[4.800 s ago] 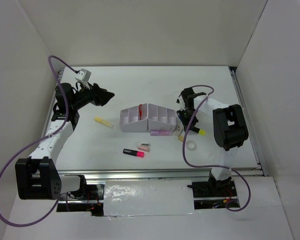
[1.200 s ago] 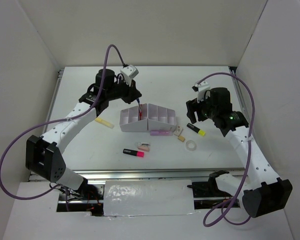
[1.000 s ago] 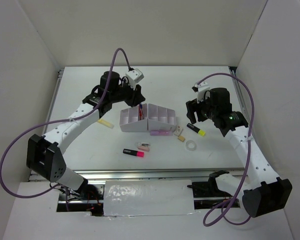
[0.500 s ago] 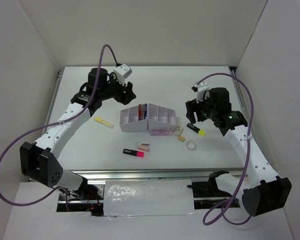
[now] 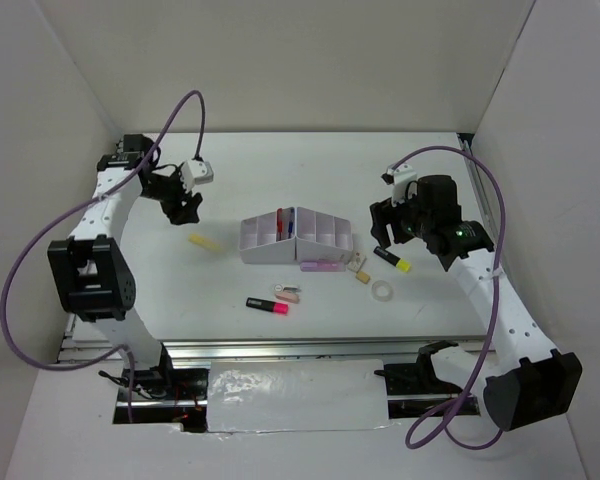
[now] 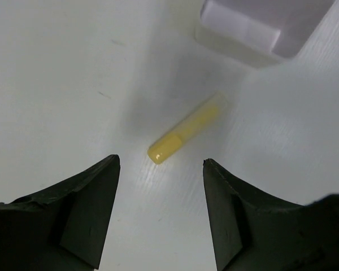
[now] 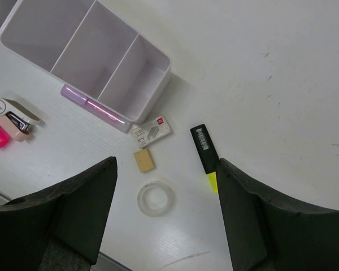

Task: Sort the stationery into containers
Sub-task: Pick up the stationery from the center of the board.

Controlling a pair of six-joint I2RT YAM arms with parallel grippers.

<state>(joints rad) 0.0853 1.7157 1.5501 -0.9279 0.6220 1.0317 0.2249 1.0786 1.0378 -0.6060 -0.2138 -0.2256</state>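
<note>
Left wrist view shows you the left end effector (image 6: 161, 169) spread wide above the cream plastic stick (image 6: 186, 129). The stick lies toward the left edge of the tabletop (image 5: 420, 170), apart from the white compartmented plastic organiser (image 5: 265, 250) mid-tabletop. Your right end effector (image 7: 165, 165) gapes wide above the black-and-yellow highlighter (image 7: 204, 152).

White arms (image 5: 108, 200), black fingers (image 6: 82, 206), purple cables (image 5: 7, 290)

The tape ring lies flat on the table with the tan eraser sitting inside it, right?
Not quite. The tape ring lies flat on the table, but the tan eraser lies just outside it, not touching; the ring's middle is empty. The right wrist view shows this.
</note>
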